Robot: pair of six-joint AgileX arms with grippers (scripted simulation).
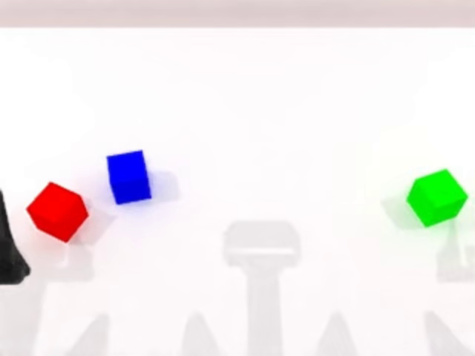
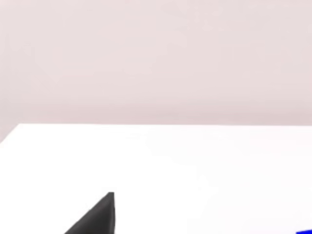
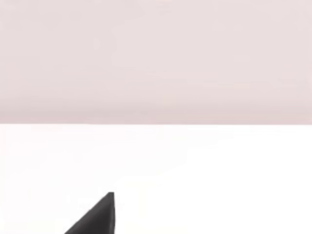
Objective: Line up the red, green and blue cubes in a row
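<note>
**Jaws not readable on either arm; three cubes sit loose on the table**

Jaw state: we cannot tell for either gripper. Our left wrist view shows only one dark fingertip [image 2: 97, 217] of the left gripper poking into the frame over the white table [image 2: 161, 170], and our right wrist view shows the same: a single dark fingertip [image 3: 97, 217] of the right gripper over bare white surface. The second finger is out of frame in both, so the gap cannot be judged. Neither holds anything that we can see.

Left arm: in the top view a dark part of it [image 1: 9, 248] shows at the far left edge, just beside the red cube but not touching it. Right arm: not seen in the top view.

Cubes, from the top view:
- Red cube [image 1: 57, 211] sits near the left edge of the table, turned so a corner points toward the near side.
- Blue cube [image 1: 128, 176] sits just to the right of the red one and a little farther back. A narrow gap separates them. A sliver of blue [image 2: 304, 232] also shows at the edge of the left wrist view.
- Green cube [image 1: 437, 196] sits near the right edge, well apart from the other two, also turned at an angle.

All three rest flat on the table. Grey shadows lie across its near side.
</note>
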